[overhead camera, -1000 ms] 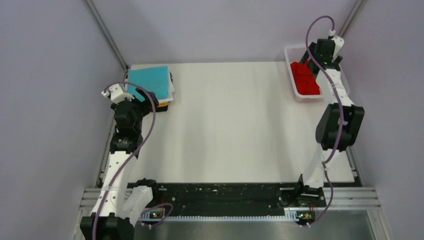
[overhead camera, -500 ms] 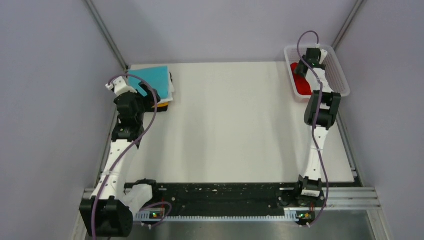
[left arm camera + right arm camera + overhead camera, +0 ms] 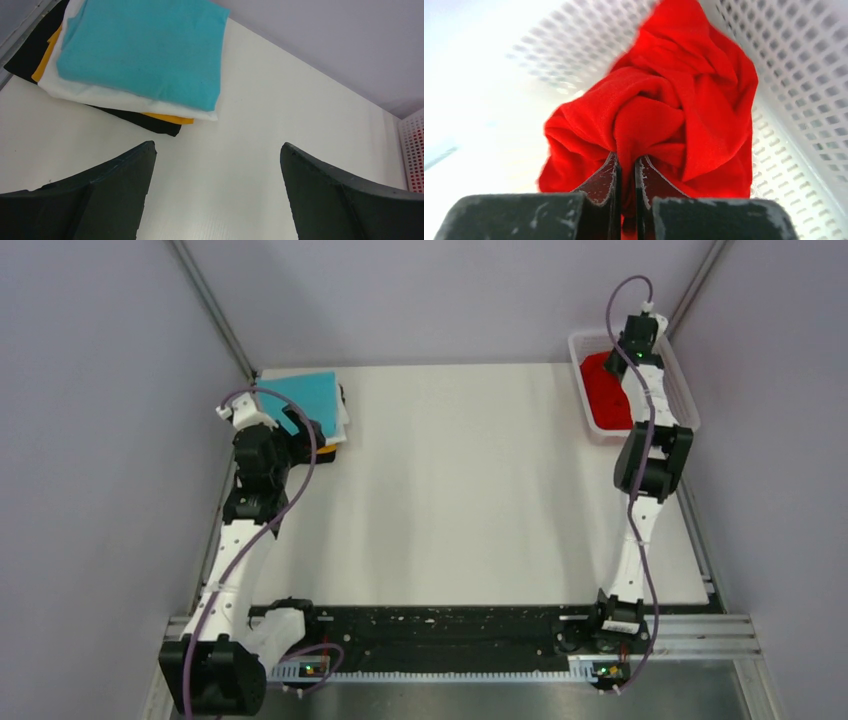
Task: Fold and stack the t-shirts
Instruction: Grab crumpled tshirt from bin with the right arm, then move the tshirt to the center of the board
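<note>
A crumpled bright red t-shirt (image 3: 684, 90) lies bunched in the white mesh basket (image 3: 794, 60) at the table's far right corner (image 3: 677, 390). My right gripper (image 3: 626, 162) is down inside the basket, shut on a pinched fold of the red t-shirt (image 3: 603, 392); from above the right gripper (image 3: 632, 352) stands over it. A stack of folded t-shirts sits at the far left: teal (image 3: 145, 50) on top, then white (image 3: 125, 97), orange (image 3: 170, 118) and black (image 3: 150, 124). My left gripper (image 3: 217, 150) hangs open just in front of that stack (image 3: 305, 400), holding nothing.
The white table (image 3: 460, 480) stretches between the stack and the basket. Purple enclosure walls with metal corner posts (image 3: 210, 305) close in at the back and both sides. A black rail (image 3: 440, 635) with the arm bases runs along the near edge.
My right gripper has gone down into the basket and closed on the red t-shirt. The left arm shifted slightly by the stack, then held still, staying open.
</note>
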{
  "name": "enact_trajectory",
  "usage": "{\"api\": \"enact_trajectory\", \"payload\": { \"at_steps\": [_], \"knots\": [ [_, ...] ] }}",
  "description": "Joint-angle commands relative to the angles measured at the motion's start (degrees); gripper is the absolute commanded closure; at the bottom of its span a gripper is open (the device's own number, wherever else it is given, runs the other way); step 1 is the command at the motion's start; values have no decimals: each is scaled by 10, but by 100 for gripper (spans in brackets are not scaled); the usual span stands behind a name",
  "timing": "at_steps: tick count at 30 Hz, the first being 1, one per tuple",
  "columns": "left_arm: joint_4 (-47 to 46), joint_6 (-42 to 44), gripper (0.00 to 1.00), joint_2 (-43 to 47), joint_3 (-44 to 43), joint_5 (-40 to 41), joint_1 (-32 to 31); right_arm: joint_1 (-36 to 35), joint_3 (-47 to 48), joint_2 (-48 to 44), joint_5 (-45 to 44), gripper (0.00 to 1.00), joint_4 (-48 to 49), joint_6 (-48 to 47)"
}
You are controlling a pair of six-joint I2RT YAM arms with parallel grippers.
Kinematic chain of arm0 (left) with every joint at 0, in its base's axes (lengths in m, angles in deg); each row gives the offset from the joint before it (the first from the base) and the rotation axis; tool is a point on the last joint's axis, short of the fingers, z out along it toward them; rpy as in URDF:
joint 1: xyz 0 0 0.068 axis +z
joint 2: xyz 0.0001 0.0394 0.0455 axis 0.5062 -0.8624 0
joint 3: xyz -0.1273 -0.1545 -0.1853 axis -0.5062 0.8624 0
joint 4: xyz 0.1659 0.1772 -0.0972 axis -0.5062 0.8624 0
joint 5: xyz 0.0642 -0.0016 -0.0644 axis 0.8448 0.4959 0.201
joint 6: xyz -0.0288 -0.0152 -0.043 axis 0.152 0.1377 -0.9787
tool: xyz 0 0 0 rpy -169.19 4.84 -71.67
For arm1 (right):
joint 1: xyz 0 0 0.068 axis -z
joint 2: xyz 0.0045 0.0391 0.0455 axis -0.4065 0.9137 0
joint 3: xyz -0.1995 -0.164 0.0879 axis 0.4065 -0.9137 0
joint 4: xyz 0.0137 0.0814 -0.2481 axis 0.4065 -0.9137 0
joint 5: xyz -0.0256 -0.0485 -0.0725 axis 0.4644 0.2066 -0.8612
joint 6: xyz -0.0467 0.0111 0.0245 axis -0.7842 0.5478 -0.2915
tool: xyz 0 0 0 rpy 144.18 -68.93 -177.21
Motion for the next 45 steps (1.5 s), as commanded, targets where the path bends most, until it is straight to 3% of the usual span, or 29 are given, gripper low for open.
{"api": "enact_trajectory", "payload": {
  "at_steps": [1,10,17,23,25,29,30,31,33,36,37,40,45],
  "knots": [
    [-20,2,1,36,-6,-22,1,-5,1,-209,103,100,50,-9],
    [20,-36,1,61,-6,-7,1,-112,-168,-433,238,100,88,-41],
    [40,-60,1,71,3,-19,1,-226,-124,-462,419,100,69,-58],
    [50,-76,1,79,14,-21,1,-275,-141,-463,489,100,87,-26],
    [50,-82,1,79,20,-24,1,-275,-196,-477,469,100,84,-20],
    [59,-87,1,64,25,-38,1,-265,-419,-551,294,100,105,-15],
    [64,-86,1,58,23,-42,1,-250,-480,-568,251,97,109,0],
    [71,-84,1,50,20,-48,2,-235,-532,-581,221,87,111,9],
    [86,-81,1,30,16,-65,1,-200,-618,-597,172,50,98,29],
    [110,-79,1,-4,14,-111,1,-172,-678,-610,66,21,54,37],
    [117,-79,1,-15,15,-131,1,-172,-684,-618,31,4,45,30],
    [140,-80,1,-42,27,-178,-12,-174,-695,-650,9,1,54,0],
    [204,-79,1,-73,48,-179,-54,-223,-705,-668,108,1,144,-96]
  ]
}}
